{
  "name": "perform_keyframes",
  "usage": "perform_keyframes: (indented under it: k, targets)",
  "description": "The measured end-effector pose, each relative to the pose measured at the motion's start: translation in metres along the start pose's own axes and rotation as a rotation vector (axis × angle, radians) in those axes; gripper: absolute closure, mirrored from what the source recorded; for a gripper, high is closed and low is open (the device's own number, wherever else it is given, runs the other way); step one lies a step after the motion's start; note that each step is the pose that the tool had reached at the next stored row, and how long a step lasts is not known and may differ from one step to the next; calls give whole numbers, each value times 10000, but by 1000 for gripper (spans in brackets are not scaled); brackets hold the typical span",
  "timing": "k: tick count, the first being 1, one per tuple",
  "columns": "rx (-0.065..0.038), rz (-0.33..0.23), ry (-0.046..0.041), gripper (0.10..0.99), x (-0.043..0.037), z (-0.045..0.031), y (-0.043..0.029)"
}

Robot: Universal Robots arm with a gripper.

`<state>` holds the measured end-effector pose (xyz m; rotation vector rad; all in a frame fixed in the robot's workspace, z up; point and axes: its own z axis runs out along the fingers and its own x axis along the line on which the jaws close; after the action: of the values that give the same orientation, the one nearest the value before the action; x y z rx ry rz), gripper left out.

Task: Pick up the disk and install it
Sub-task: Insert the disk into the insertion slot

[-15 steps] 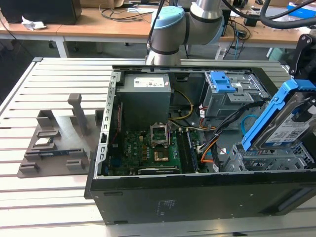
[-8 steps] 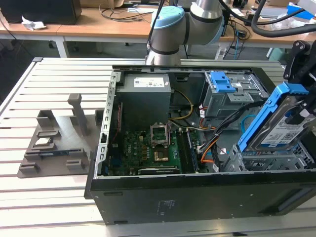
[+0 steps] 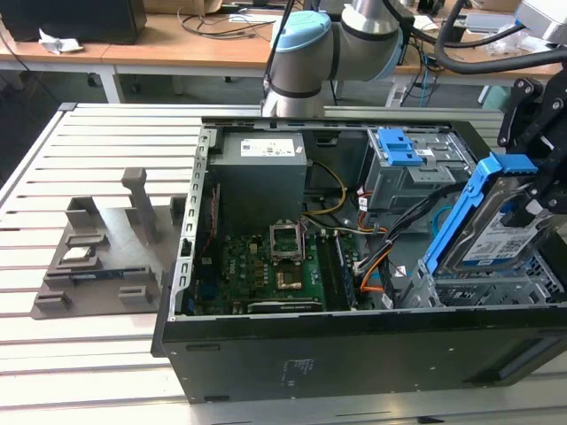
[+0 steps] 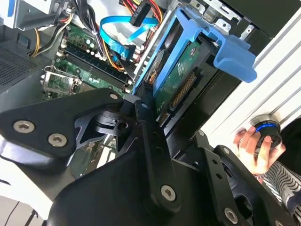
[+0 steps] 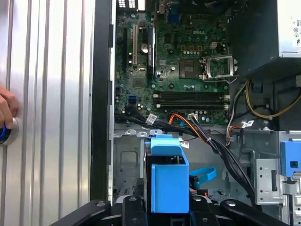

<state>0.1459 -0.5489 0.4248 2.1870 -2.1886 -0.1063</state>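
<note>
Disk (image 3: 496,232) in its blue frame held tilted, label side up, above the drive cage (image 3: 483,288) at the exterior view's right end of the open computer case (image 3: 354,354); not seated. In the second wrist view the disk (image 4: 181,82) shows its green circuit-board underside and connector edge, blue frame tab pointing away from the arm. In the first wrist view the disk (image 5: 167,181) is seen end-on as a blue block.

Gripper (image 3: 540,199) clamped on the disk, black fingers (image 4: 148,115) pressed against its sides.

Inside the case: green motherboard (image 3: 266,266), grey power supply box (image 3: 261,168), blue latch on a grey cage (image 3: 399,146), orange and black cables (image 3: 376,266).

Grey fixture block (image 3: 97,257) on the slatted table (image 3: 89,142), apart from the case.

A person's hand (image 4: 256,146) rests on a blue-ringed button (image 4: 268,129) on the table
</note>
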Motion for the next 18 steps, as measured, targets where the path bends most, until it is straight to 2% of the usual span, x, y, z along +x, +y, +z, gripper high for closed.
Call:
perform_keyframes:
  k: [1, 3, 4, 7, 13, 16, 18]
  targets:
    - [3, 7, 91, 725, 0, -1, 0]
    - [2, 35, 411, 725, 1, 0, 2]
    - [3, 39, 436, 725, 1, 4, 1]
    - [-10, 39, 441, 725, -9, 62, -7]
    - [-28, 39, 450, 725, -12, 293, -26]
    - [-28, 39, 447, 725, -11, 353, -31]
    - [-28, 39, 450, 725, -11, 354, -31]
